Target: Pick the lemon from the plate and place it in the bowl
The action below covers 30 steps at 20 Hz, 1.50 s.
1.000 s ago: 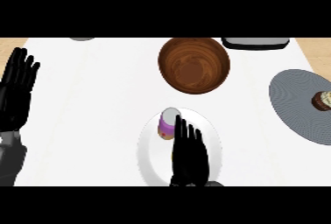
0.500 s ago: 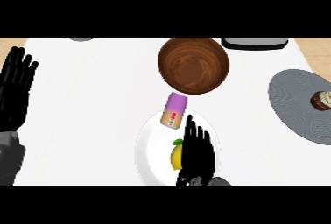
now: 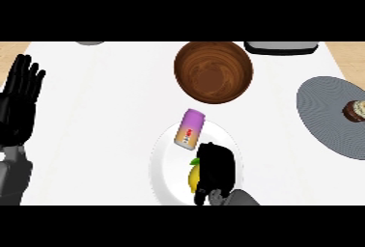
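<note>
- Lemon (image 3: 193,177) is seen on the white plate (image 3: 165,166), in its lower half, and only its left part shows, because the right hand (image 3: 216,170) covers the rest.
- The right hand is placed over the lemon with its fingers bent down on it, so the fruit appears to be grasped, though it is not lifted from the plate.
- A purple and orange can (image 3: 189,128) is found lying on its side at the upper rim of the plate, just above the right hand and apart from the lemon.
- The brown wooden bowl (image 3: 214,71) is set above the plate on the white surface (image 3: 107,106), near the can but not touching it, and nothing is seen inside it.
- The left hand (image 3: 20,103) is shown at the left edge of the view, released, with straight fingers pointing up, well apart from the plate.
- A grey round mat (image 3: 324,111) is placed at the right edge, and a small brownish object (image 3: 355,110) is carried on it; what it is cannot be told.
- A dark object (image 3: 280,47) is partly seen at the top edge, right of the bowl.
</note>
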### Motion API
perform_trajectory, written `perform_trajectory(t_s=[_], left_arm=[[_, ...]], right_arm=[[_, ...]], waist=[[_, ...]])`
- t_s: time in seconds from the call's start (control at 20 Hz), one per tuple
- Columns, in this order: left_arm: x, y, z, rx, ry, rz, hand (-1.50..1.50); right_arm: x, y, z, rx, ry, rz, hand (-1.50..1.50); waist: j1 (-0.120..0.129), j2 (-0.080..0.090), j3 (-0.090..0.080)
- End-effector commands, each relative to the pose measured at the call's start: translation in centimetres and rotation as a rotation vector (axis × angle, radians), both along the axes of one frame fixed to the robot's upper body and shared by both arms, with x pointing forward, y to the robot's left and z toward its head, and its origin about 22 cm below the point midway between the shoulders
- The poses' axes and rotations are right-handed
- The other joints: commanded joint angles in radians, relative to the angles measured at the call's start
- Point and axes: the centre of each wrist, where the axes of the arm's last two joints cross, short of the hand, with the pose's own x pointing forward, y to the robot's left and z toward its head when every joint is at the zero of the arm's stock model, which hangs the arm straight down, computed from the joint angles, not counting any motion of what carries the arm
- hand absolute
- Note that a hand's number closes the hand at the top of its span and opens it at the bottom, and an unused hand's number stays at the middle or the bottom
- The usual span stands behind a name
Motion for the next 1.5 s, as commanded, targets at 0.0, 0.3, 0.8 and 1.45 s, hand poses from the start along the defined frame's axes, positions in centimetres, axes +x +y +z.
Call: perform_trajectory(t_s=[0.0,0.3,0.8,1.45], left_arm=[[-0.3,1.1,-1.2,-0.006,-0.017,-0.001,0.0],[-1.0,0.5,-0.7,-0.018,0.033,0.016,0.0],[-1.8,3.6,0.8,-0.002,0.016,0.037,0.0],[0.1,0.7,0.9,0.008,0.012,0.012,0.0]], right_arm=[[-1.6,-0.6,-1.2,-0.056,-0.024,-0.005,1.5],[-2.7,-10.3,-1.0,-0.083,-0.015,-0.226,1.5],[-6.6,-27.8,5.2,-0.198,-0.125,-0.53,1.5],[-10.8,-23.5,18.7,-0.081,-0.556,-0.383,1.5]], waist=[[-0.003,0.004,0.001],[-0.038,-0.005,0.001],[-0.033,-0.003,0.0],[-0.02,0.001,0.0]])
